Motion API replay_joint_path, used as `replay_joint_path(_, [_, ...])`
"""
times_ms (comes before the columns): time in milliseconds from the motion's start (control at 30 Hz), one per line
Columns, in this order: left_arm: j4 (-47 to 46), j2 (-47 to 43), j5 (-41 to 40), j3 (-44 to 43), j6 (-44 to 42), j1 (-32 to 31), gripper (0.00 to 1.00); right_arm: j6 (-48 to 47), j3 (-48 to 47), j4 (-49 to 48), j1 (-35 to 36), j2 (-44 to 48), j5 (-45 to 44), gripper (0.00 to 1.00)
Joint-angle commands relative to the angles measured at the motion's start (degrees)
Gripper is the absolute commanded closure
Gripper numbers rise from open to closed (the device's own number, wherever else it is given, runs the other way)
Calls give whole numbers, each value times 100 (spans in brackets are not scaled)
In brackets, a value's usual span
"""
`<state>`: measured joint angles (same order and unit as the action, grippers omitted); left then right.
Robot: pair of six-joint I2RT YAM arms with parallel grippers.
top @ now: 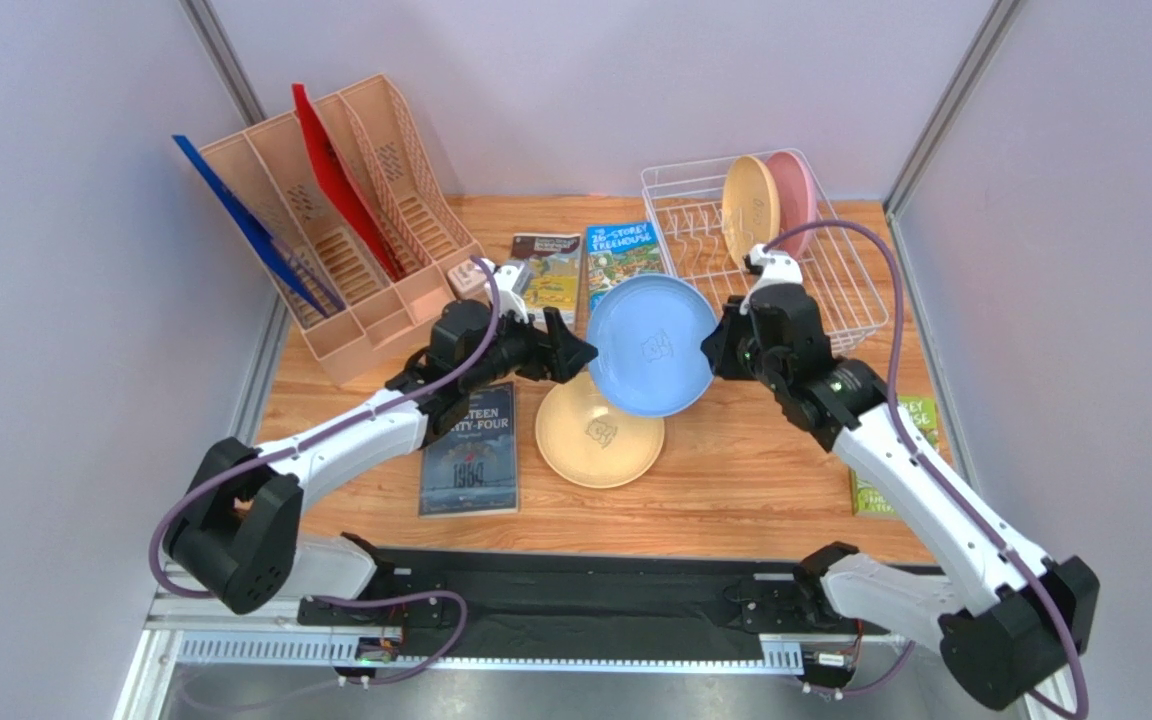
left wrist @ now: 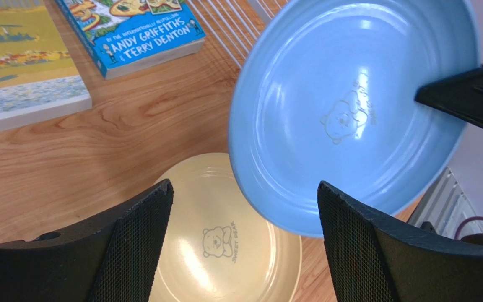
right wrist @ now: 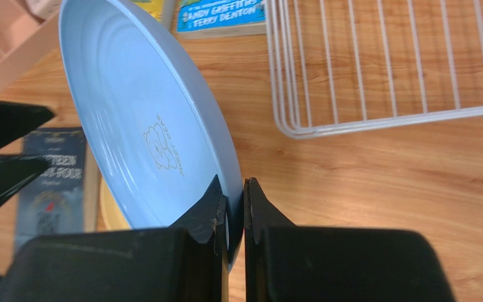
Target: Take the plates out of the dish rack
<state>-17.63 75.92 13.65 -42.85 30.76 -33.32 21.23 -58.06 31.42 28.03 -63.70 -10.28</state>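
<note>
The blue plate showed a smooth, satin, plastic-like surface with soft highlights; the yellow plate likewise. The tabletop was sealed wood, grain visible. The dish rack was white-coated wire. The left claw had pads with a black, fine mesh texture.

Overhead; both wrists near blue plate

We record a wooden table. The organiser stands at far left, the rack at far right. Between them a yellow book and a blue book lie side by side. The tan plate lies flat at centre, with a dark book just left of it. A green book lies near the right edge
</note>
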Motion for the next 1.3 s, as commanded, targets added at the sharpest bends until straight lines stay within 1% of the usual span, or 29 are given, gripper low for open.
replay_joint_path(0, [-575,221,86,-189,263,-183,11,750,321,-619,-35,665,852,100])
replay_joint_path(67, [-654,256,-2,-162,299,-236,11,873,488,-672,-35,798,940,100])
replay_joint_path(167, [-777,257,-73,-136,325,-333,12,1005,646,-769,-35,903,1308,100])
replay_joint_path(200, [-795,283,-82,-145,325,-376,14,1032,682,-804,-35,930,1371,100])
replay_joint_path(233, [-812,300,-82,-162,325,-386,20,1084,700,-839,-35,947,1397,100])
replay_joint_path(300, [-812,327,-90,-189,334,-403,36,1111,744,-848,-35,1009,1450,100])
replay_joint_path(333, [-804,310,-91,-180,342,-403,63,1120,752,-857,-35,1026,1450,100])
replay_joint_path(400, [-812,231,-204,-92,351,-438,89,1111,762,-848,-43,1062,1415,99])
replay_joint_path(433, [-804,204,-231,-66,343,-430,100,1120,761,-839,-43,1070,1406,98])
replay_joint_path(533, [-602,125,-389,-4,264,-456,100,1076,726,-778,-52,1088,1266,70])
replay_joint_path(567, [-436,116,-442,13,246,-447,100,1050,700,-734,-52,1088,1074,62])
replay_joint_path(600, [-382,81,-520,40,220,-447,100,945,674,-621,-52,1079,1038,47])
replay_joint_path(667, [-355,46,-591,171,158,-456,100,804,577,-515,-104,1070,608,47])
replay_joint_path(700, [-355,11,-618,207,149,-456,100,742,559,-444,-148,1044,607,41])
replay_joint_path(733, [-364,2,-635,250,141,-456,100,724,524,-426,-184,1035,615,38])
replay_joint_path(800, [-373,-24,-671,347,140,-456,100,707,515,-435,-263,1018,703,37])
replay_joint_path(833, [-364,-33,-679,374,140,-456,100,707,507,-426,-281,1018,677,32])
replay_joint_path(867, [-268,-42,-766,391,158,-456,100,707,498,-391,-298,1026,511,18])
replay_joint_path(900, [-181,-77,-854,383,167,-456,100,698,498,-356,-307,1035,423,15])
replay_joint_path(967, [39,-121,-1021,409,123,-456,100,584,472,-321,-377,1062,308,14])
replay_joint_path(1067, [320,-209,-1258,427,123,-456,100,452,393,-259,-491,1044,238,14])
replay_joint_path(1167, [365,-218,-1347,506,114,-456,100,355,305,-206,-597,983,123,14])
replay_joint_path(1267, [541,-131,-1654,445,70,-456,100,241,191,-163,-737,825,0,13])
